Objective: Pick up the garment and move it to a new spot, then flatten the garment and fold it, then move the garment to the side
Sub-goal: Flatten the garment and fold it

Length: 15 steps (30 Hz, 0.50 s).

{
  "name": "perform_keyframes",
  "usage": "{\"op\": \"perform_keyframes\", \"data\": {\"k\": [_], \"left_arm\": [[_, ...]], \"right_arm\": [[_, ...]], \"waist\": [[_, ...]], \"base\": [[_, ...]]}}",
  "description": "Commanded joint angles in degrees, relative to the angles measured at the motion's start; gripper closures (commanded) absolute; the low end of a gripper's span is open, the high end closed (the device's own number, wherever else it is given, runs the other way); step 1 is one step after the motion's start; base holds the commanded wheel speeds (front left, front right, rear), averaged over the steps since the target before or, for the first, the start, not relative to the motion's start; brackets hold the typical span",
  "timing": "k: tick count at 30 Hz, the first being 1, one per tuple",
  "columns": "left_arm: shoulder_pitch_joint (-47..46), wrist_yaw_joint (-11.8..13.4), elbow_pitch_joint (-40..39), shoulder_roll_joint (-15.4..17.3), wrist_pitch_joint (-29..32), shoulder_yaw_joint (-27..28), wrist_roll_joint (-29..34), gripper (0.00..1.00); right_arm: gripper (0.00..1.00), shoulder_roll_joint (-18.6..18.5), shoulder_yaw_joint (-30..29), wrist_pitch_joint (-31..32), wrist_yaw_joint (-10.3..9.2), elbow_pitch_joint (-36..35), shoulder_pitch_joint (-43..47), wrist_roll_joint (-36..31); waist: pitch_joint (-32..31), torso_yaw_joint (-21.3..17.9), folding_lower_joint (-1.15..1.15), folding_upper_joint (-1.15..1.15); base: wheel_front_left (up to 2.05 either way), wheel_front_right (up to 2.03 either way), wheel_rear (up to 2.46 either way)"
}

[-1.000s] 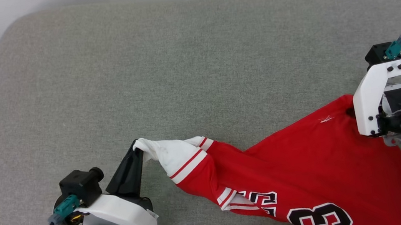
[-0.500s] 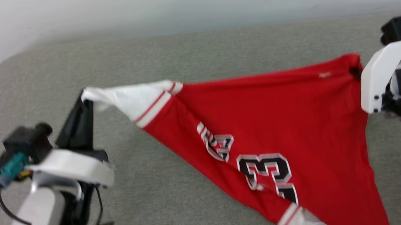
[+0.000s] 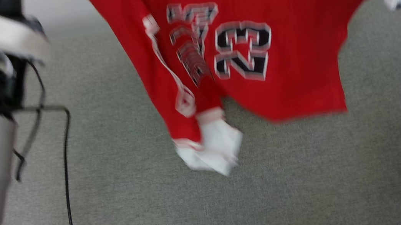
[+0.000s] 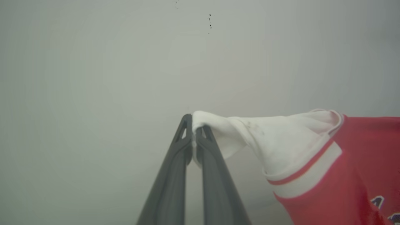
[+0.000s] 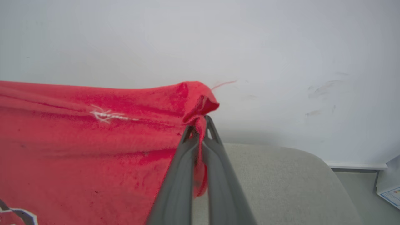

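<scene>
Red jersey [image 3: 291, 38] hangs stretched 9-to-3 o'clock above the grey cushion [image 3: 235, 201], your left gripper [image 4: 194, 125] pinched shut on its white sleeve [image 4: 250, 137] and right gripper [image 5: 200, 125] clamped on a red corner [image 5: 200, 100], so you'll want both lowering together.

**Head view:** the camera sits high and faces steeply down onto the grey woven upholstered surface [image 3: 235, 201] at middle range; motion blur softens the frame.

**Left wrist view:** the camera looks along the two long dark fingers of the left gripper [image 4: 194, 132], close in, facing a plain pale wall [image 4: 93, 62].

**Right wrist view:** the camera looks along the right gripper [image 5: 200, 128], close in, facing the wall above the surface's rounded edge.

All three views share the bright red jersey T-shirt [image 3: 291, 38] with white sleeves. The head and right wrist views also share the grey surface.
</scene>
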Motion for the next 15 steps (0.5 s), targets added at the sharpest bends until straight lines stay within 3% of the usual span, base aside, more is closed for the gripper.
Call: {"op": "perform_keyframes", "data": {"k": [1,9,15], "left_arm": [[-5.43,-0.16,2.47,0.69,-0.55,0.85,0.77,1.00],[-23.59,-1.12,11.77,2.97,-0.80,2.22,2.65,1.00],[-31.30,-1.93,15.66,4.26,-0.90,2.64,2.63,1.00]], "right_arm": [[1.00,0.33,-1.94,-0.87,-0.13,0.11,-3.75,-1.87],[1.00,2.79,-8.40,-3.41,-0.17,-0.01,-18.17,-8.69],[1.00,4.33,-11.01,-4.19,-0.20,0.31,-25.65,-12.39]], "waist": [[2.84,-0.66,0.00,0.00],[9.26,-1.54,0.00,0.00],[13.87,-1.80,0.00,0.00]], "base": [[0.00,0.00,0.00],[0.00,0.00,0.00],[0.00,0.00,0.00]]}}
